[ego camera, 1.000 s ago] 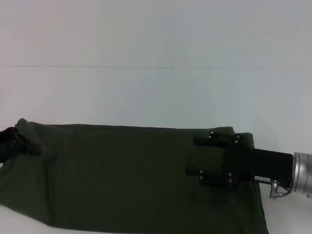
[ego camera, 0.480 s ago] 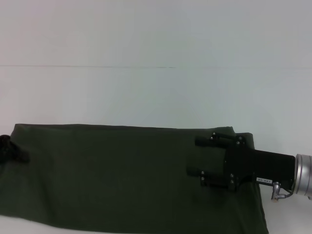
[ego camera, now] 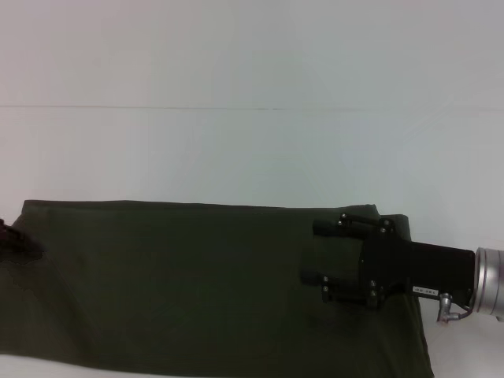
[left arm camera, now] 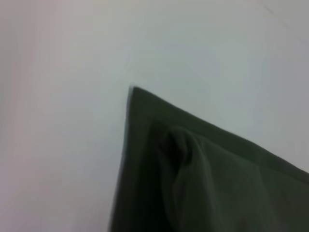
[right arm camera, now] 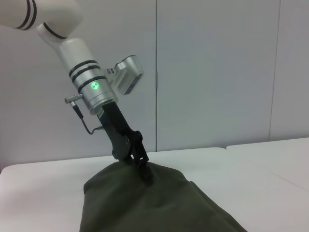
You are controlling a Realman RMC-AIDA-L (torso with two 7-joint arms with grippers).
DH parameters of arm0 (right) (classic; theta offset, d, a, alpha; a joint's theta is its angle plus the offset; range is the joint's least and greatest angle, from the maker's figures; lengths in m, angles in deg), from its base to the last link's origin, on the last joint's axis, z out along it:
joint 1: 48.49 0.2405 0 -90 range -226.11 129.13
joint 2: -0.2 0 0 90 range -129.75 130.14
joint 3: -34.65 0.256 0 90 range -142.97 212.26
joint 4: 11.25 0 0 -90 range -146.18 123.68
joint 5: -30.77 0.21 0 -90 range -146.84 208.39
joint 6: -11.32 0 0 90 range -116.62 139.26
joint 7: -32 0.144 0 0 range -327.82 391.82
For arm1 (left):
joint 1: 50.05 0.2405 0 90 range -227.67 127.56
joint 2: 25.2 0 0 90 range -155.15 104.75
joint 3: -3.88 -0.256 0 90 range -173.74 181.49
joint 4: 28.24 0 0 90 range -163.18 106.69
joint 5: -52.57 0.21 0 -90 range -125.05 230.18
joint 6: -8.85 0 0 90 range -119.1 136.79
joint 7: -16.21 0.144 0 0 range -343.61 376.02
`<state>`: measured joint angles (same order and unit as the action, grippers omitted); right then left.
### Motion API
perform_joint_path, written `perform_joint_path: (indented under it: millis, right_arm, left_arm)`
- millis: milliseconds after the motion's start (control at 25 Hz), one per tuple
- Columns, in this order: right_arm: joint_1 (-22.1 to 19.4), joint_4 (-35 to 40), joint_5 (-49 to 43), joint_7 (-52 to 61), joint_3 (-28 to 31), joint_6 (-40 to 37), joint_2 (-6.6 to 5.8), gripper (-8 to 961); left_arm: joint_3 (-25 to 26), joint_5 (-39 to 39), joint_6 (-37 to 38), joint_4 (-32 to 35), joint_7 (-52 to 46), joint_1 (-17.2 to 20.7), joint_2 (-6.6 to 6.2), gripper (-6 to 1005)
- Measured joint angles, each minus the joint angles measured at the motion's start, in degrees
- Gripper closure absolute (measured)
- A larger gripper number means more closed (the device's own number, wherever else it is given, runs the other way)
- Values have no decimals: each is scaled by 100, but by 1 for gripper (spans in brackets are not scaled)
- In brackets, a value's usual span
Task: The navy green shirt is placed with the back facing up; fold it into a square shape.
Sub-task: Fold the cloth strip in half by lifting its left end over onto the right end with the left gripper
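- Navy green shirt [ego camera: 205, 287] spread flat along the lower part of the frame, on the white bench [ego camera: 252, 150].
- Right gripper [ego camera: 319, 252] hovering above the shirt at lower right, fingers [ego camera: 335, 227] spread apart.
- Left gripper [right arm camera: 143, 170] touching the shirt at the left edge; fingers state impossible to tell.

I see the navy green shirt [ego camera: 197, 283] as soft matt cloth; right gripper [ego camera: 313, 253] matt black w/ brushed-metal wrist; table [ego camera: 236, 150] smooth white.

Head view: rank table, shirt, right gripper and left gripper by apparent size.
1. table
2. navy green shirt
3. right gripper, partly overlapping the shirt
4. left gripper, only a sliver shows at the frame edge, so its rank is unsure
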<state>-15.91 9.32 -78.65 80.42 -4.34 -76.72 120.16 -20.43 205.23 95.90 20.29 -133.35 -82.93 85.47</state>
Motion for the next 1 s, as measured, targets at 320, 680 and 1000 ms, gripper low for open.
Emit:
perform_joint_path:
  millis: [320,680,1000]
  right_arm:
    - [4,0,0,3,-2,-5,1,205]
    - [38,1,-32,38,-49,-17,0,204]
    - [46,71,-62,40,-368,-48,-8,205]
  left_arm:
    - [449,-47,57,725,82,156,-19,507]
    - [525,-959,1220,472,473,117,-134,220]
    - [368,-641,791,-212,550,44,-163,49]
